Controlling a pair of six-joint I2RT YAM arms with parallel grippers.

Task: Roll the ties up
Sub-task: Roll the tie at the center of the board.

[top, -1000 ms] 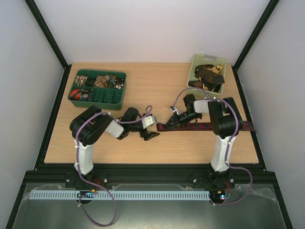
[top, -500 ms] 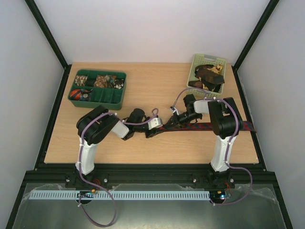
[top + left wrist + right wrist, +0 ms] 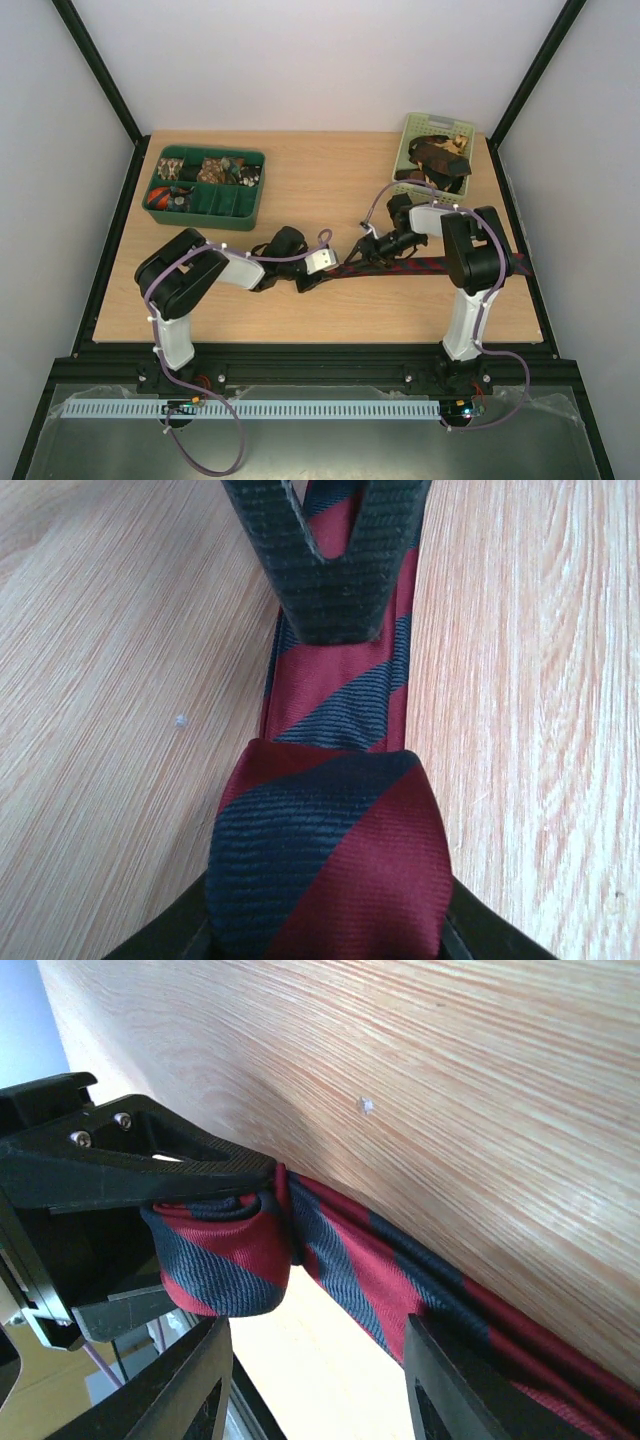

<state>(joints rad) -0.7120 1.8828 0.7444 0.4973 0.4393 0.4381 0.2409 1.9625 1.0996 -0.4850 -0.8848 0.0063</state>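
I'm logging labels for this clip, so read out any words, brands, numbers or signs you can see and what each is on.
None: no readable text in any view. The striped tie, the green divided tray, the pale green basket and the wooden table carry no lettering that shows.

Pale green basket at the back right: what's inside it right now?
The basket holds a tangled heap of dark brown and black ties. The heap covers the basket floor and whatever lies beneath it, so I cannot count them.
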